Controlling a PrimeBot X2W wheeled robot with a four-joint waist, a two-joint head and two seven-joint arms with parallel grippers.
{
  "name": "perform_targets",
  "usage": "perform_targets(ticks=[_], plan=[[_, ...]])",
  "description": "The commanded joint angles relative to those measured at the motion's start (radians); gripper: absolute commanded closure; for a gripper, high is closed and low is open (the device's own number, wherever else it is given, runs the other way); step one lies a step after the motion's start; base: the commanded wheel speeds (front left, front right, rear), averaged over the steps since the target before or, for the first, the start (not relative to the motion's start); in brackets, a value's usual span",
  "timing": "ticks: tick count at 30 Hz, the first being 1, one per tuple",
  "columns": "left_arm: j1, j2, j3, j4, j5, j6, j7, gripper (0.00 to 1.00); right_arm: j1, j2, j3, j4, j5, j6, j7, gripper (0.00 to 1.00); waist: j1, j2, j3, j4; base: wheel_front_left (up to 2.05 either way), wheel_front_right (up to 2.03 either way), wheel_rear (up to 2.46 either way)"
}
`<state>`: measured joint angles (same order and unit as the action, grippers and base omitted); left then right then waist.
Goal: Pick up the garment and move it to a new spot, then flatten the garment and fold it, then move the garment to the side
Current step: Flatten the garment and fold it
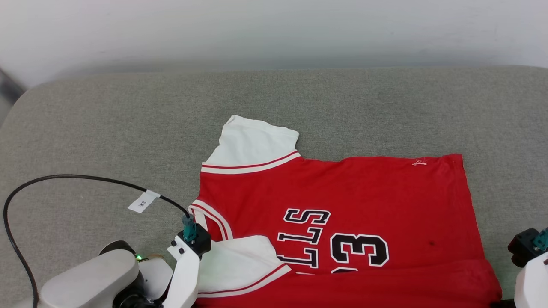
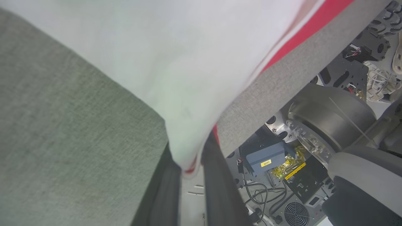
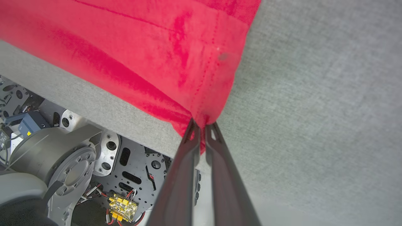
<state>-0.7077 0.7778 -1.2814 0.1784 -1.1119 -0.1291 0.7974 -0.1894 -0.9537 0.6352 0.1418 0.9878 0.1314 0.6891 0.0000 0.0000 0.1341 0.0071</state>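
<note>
**Status.** The garment [image 1: 342, 201] lies front-up on the grey padded surface [image 1: 128, 128], lengthwise across the robot's front: collar end to the robot's left, hem to its right. The far sleeve [image 1: 252, 145] is spread flat. The near sleeve [image 1: 239, 261] is turned over onto the chest, partly covering the lettering.

**Grippers.**
- left gripper [image 2: 188, 166]: jaws pinched on the corner of the near sleeve at its striped trim, per the left wrist view.
- right gripper [image 3: 202, 125]: jaws clamped on the near hem corner [image 3: 204, 113]; the red cloth bunches at the fingertips.

**Step in hand (est.).** Fold stage. Flattening looks done, as the body is smooth w/ few wrinkles. Both near-side corners are gripped, and the near long edge sits at the surface's front edge, so this reads as the end of a lengthwise fold, near side over the chest, with the grippers about to let go.

**Next move, reqs.**
1. Open both grippers and let go of the corners.
2. Move the empty grippers off, keeping the cloth in place.
3. Leave the near edge where it is.
</note>
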Motion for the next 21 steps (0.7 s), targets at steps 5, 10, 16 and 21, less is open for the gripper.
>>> perform_targets(ticks=[5, 10, 16, 21], plan=[[0.009, -0.007, 0.004, 0.027, 0.013, 0.001, -0.064, 0.00, 0.006, 0.044, -0.015, 0.032, -0.046, -0.001, -0.055, 0.00, 0.0000, 0.0000, -0.007, 0.007, 0.00, 0.00, 0.00], [-0.032, 0.048, 0.037, -0.006, 0.009, 0.001, -0.127, 0.00, 0.004, 0.048, -0.078, 0.001, -0.113, -0.001, -0.186, 0.00, 0.0000, 0.0000, -0.047, 0.012, 0.00, 0.00, 0.00], [-0.102, 0.103, 0.116, -0.041, 0.063, 0.015, -0.248, 0.00, -0.002, 0.130, -0.250, -0.032, -0.244, -0.001, -0.427, 0.00, 0.0000, 0.0000, -0.068, 0.006, 0.00, 0.00, 0.00], [-0.172, 0.071, 0.185, 0.008, 0.180, 0.084, -0.431, 0.00, 0.025, 0.267, -0.419, -0.078, -0.394, -0.001, -0.604, 0.00, 0.0000, 0.0000, -0.051, -0.015, 0.00, 0.00, 0.00]])
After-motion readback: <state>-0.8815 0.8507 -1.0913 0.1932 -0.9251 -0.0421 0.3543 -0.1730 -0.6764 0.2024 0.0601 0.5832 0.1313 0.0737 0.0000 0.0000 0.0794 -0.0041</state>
